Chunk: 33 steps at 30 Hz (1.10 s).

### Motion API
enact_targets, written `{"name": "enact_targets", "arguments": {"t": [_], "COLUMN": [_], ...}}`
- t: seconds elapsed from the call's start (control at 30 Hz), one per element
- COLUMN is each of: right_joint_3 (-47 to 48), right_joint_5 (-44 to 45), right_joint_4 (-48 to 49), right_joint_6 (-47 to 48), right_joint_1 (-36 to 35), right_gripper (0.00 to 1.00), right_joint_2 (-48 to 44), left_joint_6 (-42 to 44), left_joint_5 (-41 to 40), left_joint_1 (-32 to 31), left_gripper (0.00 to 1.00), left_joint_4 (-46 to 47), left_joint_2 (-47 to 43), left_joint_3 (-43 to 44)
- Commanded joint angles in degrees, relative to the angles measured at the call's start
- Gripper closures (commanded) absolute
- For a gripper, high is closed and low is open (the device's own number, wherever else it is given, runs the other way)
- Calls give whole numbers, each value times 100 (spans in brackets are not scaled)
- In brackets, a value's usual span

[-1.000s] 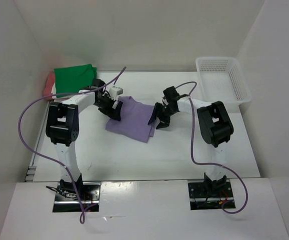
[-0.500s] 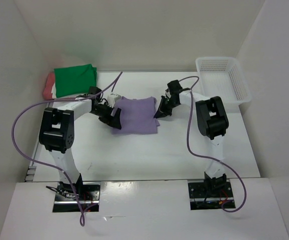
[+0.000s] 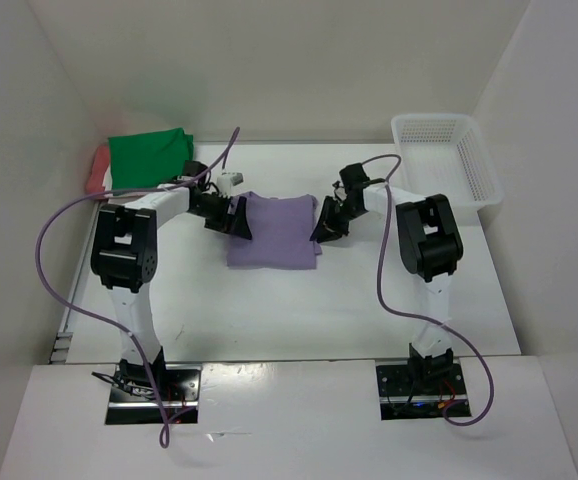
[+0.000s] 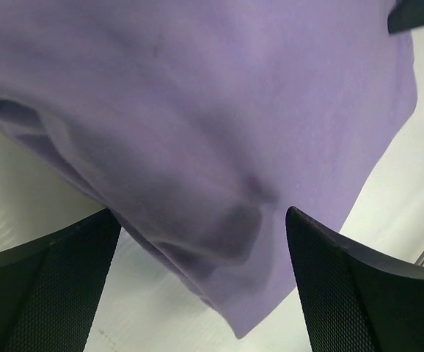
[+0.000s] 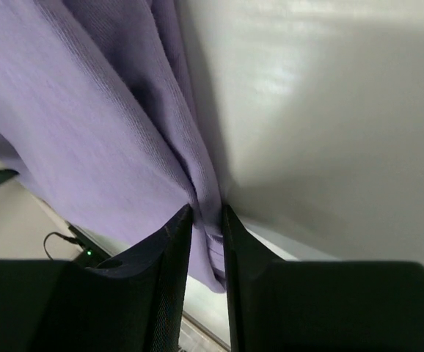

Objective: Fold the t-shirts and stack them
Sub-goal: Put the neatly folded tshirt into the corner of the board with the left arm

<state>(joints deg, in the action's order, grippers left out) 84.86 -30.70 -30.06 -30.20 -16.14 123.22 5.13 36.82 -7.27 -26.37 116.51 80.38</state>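
Note:
The lavender t-shirt (image 3: 274, 232) lies folded into a rough square at the middle of the table. My left gripper (image 3: 236, 216) sits at its left edge, open, and in the left wrist view the gripper (image 4: 203, 220) straddles a corner of the purple cloth (image 4: 197, 110) without pinching it. At the right edge my right gripper (image 3: 324, 222) is shut on the shirt. In the right wrist view its fingers (image 5: 169, 264) squeeze a fold of the shirt's hem (image 5: 87, 132). The green t-shirt (image 3: 149, 154) lies on the salmon-red one (image 3: 96, 170) at the back left.
A white mesh basket (image 3: 434, 119) stands at the back right corner. White walls close in the table (image 3: 269, 310) on the left, back and right. Purple cables loop from both arms over the near part of the table.
The lavender shirt, skewed a second ago, now lies squared up. The right gripper has shifted slightly toward the back along the shirt's side edge and has closed on the hem.

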Motion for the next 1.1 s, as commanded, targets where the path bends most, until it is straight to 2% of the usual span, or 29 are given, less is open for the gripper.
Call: {"name": "enact_targets", "arguments": {"t": [0.0, 0.13, 0.17, 0.23, 0.27, 0.37, 0.5, 0.57, 0.63, 0.67, 0.7, 0.73, 0.77, 0.8, 0.87, 0.9, 1.07], "right_joint_3": [-268, -321, -321, -321, -321, -321, -452, -514, -576, -628, -629, -629, -629, -629, -629, -629, -629], "right_joint_5": [90, 38, 38, 38, 38, 38, 90, 90, 90, 90, 90, 90, 90, 90, 90, 90, 90], "right_joint_4": [36, 88, 88, 88, 88, 88, 150, 150, 203, 255, 255, 255, 255, 255, 255, 255, 45], "right_joint_6": [-3, -57, -57, -109, -109, -162, -215, -215, -267, -268, -268, -268, -268, -268, -268, -268, -163], "right_joint_1": [-82, -134, -135, -135, -135, -188, -240, -240, -240, -240, -240, -240, -240, -240, -240, -240, -240], "right_gripper": [71, 71, 71, 71, 71, 71, 71, 71, 71, 71, 71, 71, 71, 71, 71, 71, 71], "right_joint_2": [-394, -544, -597, -597, -597, -597, -597, -597, -597, -597, -597, -597, -597, -597, -597, -597, -720], "left_joint_6": [-372, -460, -460, -512, -513, -583, -636, -688, -688, -741, -741, -802, -803, -803, -803, -803, -602], "left_joint_5": [-253, -465, -395, -123, -9, 422, 493, 581, 424, 423, 370, 370, 431, 484, 536, 537, 1064], "left_joint_1": [6, -46, -47, -117, -187, -292, -346, -346, -346, -346, -346, -346, -346, -346, -346, -346, -276], "left_gripper": [0, 0, 4, 14, 28, 41, 41, 32, 18, 18, 23, 37, 68, 81, 97, 100, 100], "left_joint_4": [-26, -79, -27, -26, -78, -210, -158, -158, -97, -96, -27, -26, -26, 26, 27, 88, 88], "left_joint_2": [434, 653, 654, 882, 978, 1339, 1523, 1524, 1524, 1524, 1524, 1594, 1655, 1656, 1656, 1656, 1455], "left_joint_3": [22, 22, 22, 144, 223, 417, 488, 488, 488, 488, 435, 435, 435, 435, 435, 435, 435]}}
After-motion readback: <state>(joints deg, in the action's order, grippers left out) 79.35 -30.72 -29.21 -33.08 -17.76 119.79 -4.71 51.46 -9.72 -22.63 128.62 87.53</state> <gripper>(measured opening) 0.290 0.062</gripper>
